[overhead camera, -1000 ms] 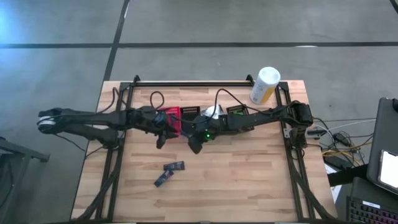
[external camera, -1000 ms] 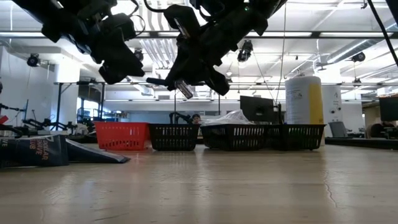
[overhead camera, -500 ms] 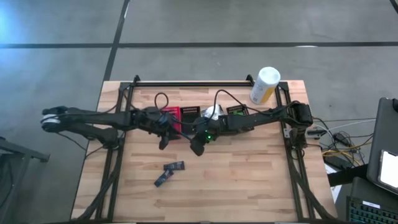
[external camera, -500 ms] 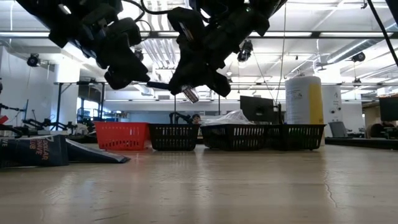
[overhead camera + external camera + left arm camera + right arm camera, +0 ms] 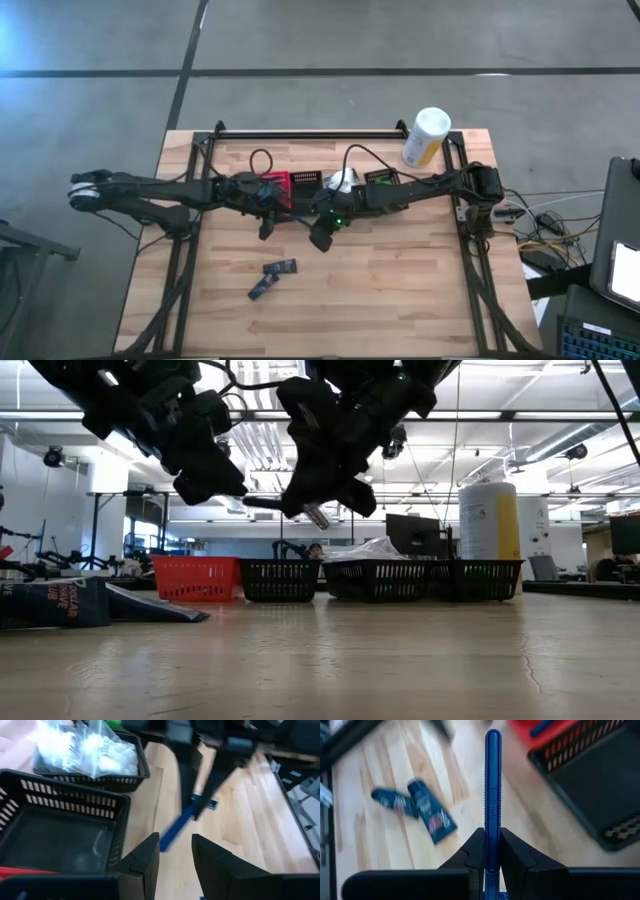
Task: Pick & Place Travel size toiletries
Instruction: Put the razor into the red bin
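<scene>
- Blue, slim plastic stick with a ridged handle (image 5: 493, 795) was clamped between the right gripper's (image 5: 492, 851) closed fingers, its long axis running straight out past the fingertips, held above the wooden table (image 5: 400, 290).
- Left gripper (image 5: 173, 851) hovered just beside it, jaws partly apart and holding nothing, the stick's free end lying between the two.
- Black mesh basket (image 5: 60, 832) and red mesh basket (image 5: 277, 183) stood near, behind both grippers.
- Two dark blue tubes (image 5: 273, 277) lay on the table, well apart from the baskets.
</scene>
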{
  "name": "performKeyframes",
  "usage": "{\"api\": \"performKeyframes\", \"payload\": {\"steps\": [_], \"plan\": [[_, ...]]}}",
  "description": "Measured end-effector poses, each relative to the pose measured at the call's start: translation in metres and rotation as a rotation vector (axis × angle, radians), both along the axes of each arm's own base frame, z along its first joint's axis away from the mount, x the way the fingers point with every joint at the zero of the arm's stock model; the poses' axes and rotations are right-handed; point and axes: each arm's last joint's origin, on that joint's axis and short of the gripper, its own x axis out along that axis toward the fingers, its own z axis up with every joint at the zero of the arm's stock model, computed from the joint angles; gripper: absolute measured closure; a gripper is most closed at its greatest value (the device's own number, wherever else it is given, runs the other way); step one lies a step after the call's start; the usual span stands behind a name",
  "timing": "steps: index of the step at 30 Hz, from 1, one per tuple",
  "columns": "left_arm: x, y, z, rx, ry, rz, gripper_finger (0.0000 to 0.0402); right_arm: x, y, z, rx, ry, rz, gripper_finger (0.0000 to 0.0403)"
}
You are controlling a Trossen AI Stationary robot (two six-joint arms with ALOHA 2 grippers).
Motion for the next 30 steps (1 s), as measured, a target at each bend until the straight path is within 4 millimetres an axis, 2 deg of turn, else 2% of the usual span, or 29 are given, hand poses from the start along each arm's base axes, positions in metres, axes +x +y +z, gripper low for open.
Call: {"api": "performKeyframes", "payload": {"steps": [18, 23, 30], "plan": [[0.0, -0.001, -0.001, 0.028, -0.002, -0.05, 0.0282, -0.003, 0.002, -0.001, -0.11, 0.007, 0.189, 0.0369], [0.003, -0.005, -0.007, -0.039, 0.026, -0.1, 0.0282, -0.003, 0.0, -0.001, -0.113, 0.006, 0.189, 0.0369], [0.011, -0.009, -0.016, -0.044, 0.05, -0.12, 0.0282, -0.003, 0.001, -0.001, -0.117, -0.002, 0.229, 0.0369]]}}
